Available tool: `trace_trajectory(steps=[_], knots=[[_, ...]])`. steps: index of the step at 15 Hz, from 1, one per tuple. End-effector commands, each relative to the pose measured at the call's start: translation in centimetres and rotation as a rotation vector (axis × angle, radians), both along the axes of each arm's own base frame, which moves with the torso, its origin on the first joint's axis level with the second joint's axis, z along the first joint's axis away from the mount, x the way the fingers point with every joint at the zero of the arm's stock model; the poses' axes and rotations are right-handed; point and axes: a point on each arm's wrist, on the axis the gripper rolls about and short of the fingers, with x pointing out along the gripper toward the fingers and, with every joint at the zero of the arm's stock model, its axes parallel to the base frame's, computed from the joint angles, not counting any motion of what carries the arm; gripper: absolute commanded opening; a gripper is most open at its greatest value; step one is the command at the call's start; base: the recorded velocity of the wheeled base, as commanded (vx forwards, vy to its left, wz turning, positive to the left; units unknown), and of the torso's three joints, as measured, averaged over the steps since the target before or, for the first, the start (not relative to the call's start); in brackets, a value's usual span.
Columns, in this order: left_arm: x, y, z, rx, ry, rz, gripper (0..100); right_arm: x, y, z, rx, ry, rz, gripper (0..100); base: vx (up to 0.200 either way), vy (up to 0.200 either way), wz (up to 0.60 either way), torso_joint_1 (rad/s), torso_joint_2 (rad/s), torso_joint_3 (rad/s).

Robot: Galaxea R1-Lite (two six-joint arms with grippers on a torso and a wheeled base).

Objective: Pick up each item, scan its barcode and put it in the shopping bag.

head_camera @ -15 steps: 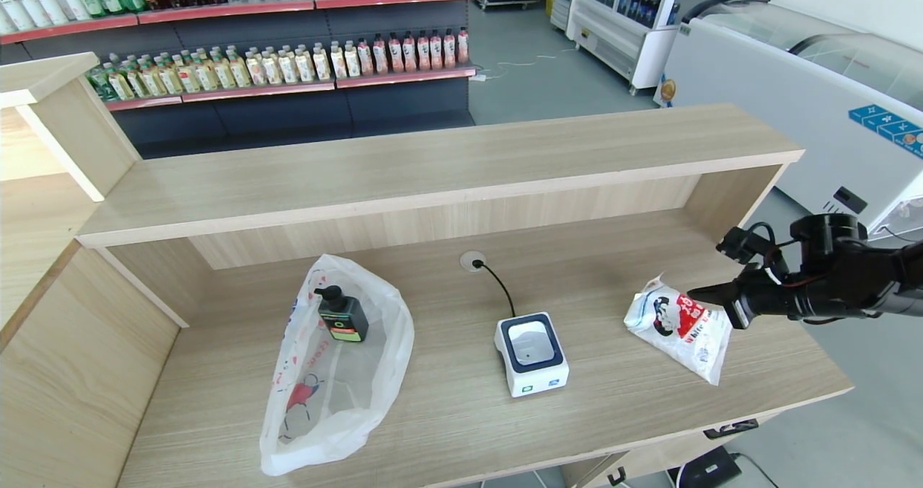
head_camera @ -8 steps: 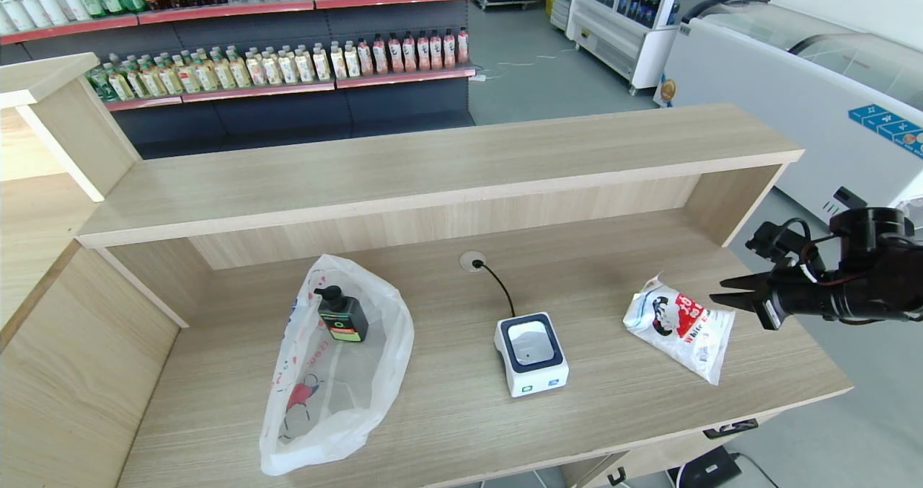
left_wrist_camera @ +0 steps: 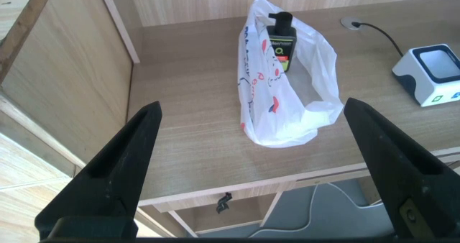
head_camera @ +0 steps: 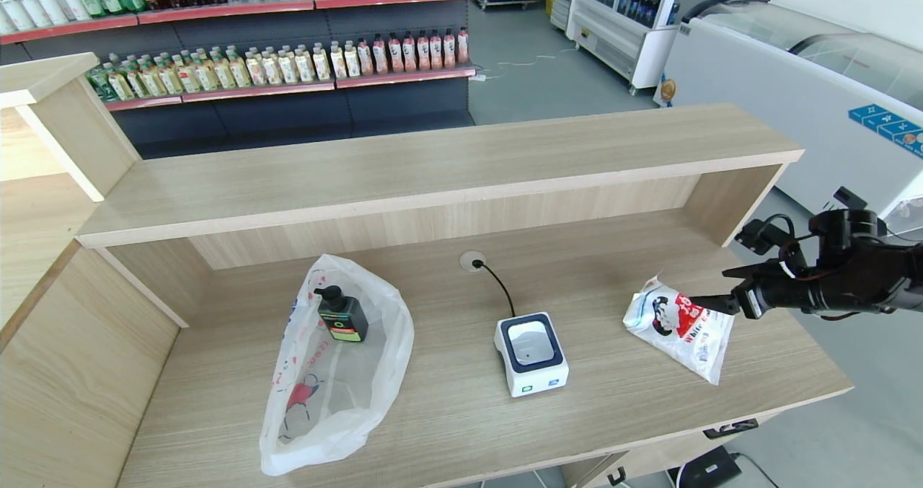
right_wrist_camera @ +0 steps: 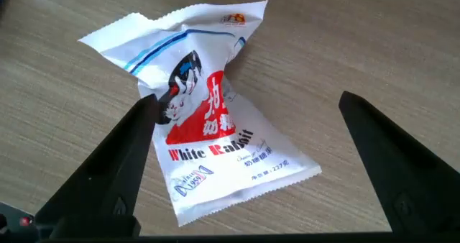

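The candy packet lay flat on the counter at its right end, crumpled and printed side up, well to the right of the barcode scanner. It had not shifted at all over the last second. The right hand had. A second ago its tips were over the packet's right edge, then it drew back clear of it, and now it had come in again, its lower tip just at the packet's upper right corner. Its jaws stood wide, either side of the packet in the wrist view, gripping nothing. To my eye that was a second try at lining up the grasp, so the pick, the scan and the bagging all lay ahead for this item.

Left of the scanner the shopping bag sprawled open with a dark pump bottle already inside. The left hand hung off the counter's near left side with jaws wide, empty.
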Motion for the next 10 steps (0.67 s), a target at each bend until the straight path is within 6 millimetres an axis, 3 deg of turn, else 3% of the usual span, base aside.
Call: trace_trajectory(steps=[1, 5, 10], knots=[[0.0, 0.0, 0.0, 0.000, 0.000, 0.000, 100, 2.4, 1.3, -3.5, 0.051, 0.070, 0.018, 100, 0.000, 0.000, 0.00, 0.000, 0.00, 0.000], [0.0, 0.0, 0.0, 0.000, 0.000, 0.000, 100, 4.4, 3.3, -6.3, 0.056, 0.099, 0.069, 100, 0.000, 0.000, 0.00, 0.000, 0.00, 0.000], [0.0, 0.0, 0.0, 0.000, 0.000, 0.000, 100, 5.1, 5.0, -9.1, 0.063, 0.151, 0.107, 100, 0.000, 0.000, 0.00, 0.000, 0.00, 0.000]])
